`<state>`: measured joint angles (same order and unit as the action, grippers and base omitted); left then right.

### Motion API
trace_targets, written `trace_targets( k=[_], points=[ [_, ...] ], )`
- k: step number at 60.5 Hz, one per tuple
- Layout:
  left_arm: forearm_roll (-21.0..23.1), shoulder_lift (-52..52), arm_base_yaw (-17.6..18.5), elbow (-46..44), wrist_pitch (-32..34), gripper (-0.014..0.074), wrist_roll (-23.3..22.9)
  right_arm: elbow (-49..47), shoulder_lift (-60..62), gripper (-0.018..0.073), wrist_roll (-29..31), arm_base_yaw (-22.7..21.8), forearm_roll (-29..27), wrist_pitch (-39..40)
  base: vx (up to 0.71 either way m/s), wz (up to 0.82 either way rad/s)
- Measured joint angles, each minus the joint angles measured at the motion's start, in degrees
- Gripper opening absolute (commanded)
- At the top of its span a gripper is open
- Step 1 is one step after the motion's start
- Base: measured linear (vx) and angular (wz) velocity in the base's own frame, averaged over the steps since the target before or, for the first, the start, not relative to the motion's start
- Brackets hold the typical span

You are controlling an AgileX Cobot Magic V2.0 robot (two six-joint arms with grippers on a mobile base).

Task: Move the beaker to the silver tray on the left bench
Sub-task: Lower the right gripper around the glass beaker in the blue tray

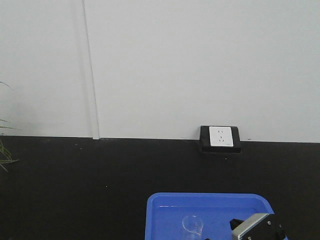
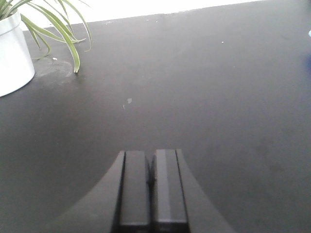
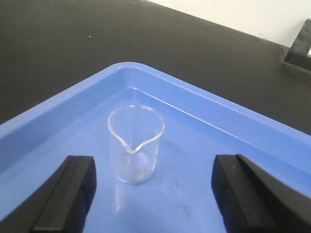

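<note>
Glass beaker (image 3: 135,145) clear of blue tray (image 3: 58,114) walls | right gripper (image 3: 155,191) spread wide

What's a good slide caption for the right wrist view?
Open right gripper facing an upright clear beaker in the blue tray.

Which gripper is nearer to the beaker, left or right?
Right. The right gripper is open, the beaker just ahead between its fingers. The left gripper is shut over the black bench, no beaker in its view.

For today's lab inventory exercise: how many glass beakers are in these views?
1. The beaker stands upright in the blue tray, just ahead of the open right gripper; others may lie outside the views.
</note>
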<state>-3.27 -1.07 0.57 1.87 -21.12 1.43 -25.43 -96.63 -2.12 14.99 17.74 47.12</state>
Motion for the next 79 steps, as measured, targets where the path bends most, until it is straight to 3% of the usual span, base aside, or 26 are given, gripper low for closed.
trace_targets(
  k=[19,43,79],
  points=[
    [0.0,0.0,0.0,0.0,0.0,0.0001,0.0,-6.1,-8.8,0.0553,0.6,1.5,0.1,4.2,0.00,0.00],
    [0.0,0.0,0.0,0.0,0.0,0.0001,0.0,-11.0,-14.4,0.0553,-2.2,1.5,4.1,4.6,0.00,0.00],
    [0.0,0.0,0.0,0.0,0.0,0.0001,0.0,-20.6,-23.8,0.0551,-4.0,1.5,5.6,4.7,0.00,0.00]
  ],
)
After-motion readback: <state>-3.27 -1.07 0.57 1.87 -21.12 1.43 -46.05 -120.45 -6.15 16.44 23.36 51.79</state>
